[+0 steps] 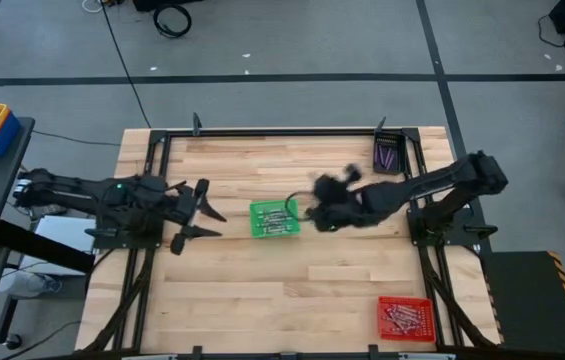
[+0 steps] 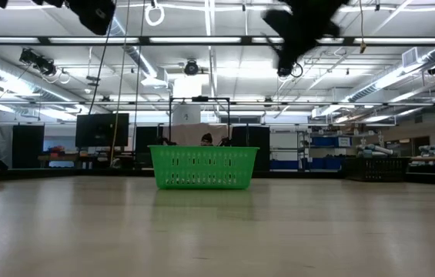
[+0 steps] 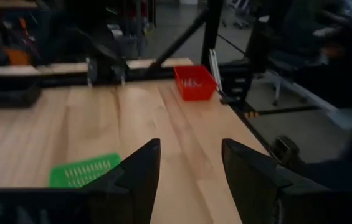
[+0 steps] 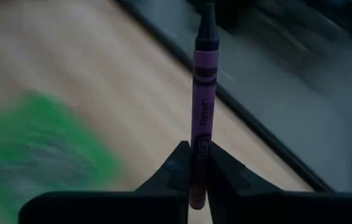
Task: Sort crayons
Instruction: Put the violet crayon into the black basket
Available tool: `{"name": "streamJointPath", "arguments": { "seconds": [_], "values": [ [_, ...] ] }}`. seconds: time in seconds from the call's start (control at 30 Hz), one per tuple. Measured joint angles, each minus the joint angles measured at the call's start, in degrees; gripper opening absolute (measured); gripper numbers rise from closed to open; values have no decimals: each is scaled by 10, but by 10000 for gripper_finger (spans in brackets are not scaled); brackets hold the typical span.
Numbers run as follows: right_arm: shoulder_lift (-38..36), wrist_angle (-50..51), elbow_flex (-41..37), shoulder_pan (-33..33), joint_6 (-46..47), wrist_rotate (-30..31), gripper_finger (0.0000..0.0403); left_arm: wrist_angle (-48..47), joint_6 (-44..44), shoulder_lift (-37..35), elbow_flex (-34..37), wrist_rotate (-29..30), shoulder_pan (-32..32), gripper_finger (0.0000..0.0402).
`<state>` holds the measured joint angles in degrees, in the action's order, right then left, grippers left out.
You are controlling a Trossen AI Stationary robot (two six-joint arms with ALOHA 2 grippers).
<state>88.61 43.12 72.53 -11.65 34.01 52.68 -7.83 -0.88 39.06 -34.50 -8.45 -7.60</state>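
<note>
Green tray sits beside right end effector (image 4: 199, 163) gripping purple crayon (image 4: 203, 93).

The left gripper (image 3: 191, 177) hangs above the wooden table (image 3: 101, 124), fingers spread apart. A green tray (image 3: 82, 171) sits near it; a red tray (image 3: 194, 82) stands at the far corner.

Green tray (image 1: 275, 219) at table centre is the sole central obstacle. Left of it, bare wood reaches the spread-fingered left gripper (image 1: 202, 210); right gripper (image 1: 328, 205), pinching a purple crayon (image 4: 202, 106), crowds its right side.
</note>
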Motion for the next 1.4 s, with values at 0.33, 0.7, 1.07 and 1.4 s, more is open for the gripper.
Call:
{"name": "streamJointPath", "arguments": {
  "seconds": [0.33, 0.7, 1.07, 1.4],
  "values": [
    [-68, 417, -81, 190, 434, -1, 34, -43, -15, -12, 2, 47, -74, 183],
    [-62, 84, -255, 463, 162, -103, 34, -52, -45, -8, 2, 75, -154, 183],
    [-59, -77, -291, 584, 49, -237, 34, -49, -50, -8, 2, 75, -168, 183],
    [16, -113, -300, 602, 48, -249, 48, -36, -60, -8, 2, 75, -168, 183]
  ]
}}
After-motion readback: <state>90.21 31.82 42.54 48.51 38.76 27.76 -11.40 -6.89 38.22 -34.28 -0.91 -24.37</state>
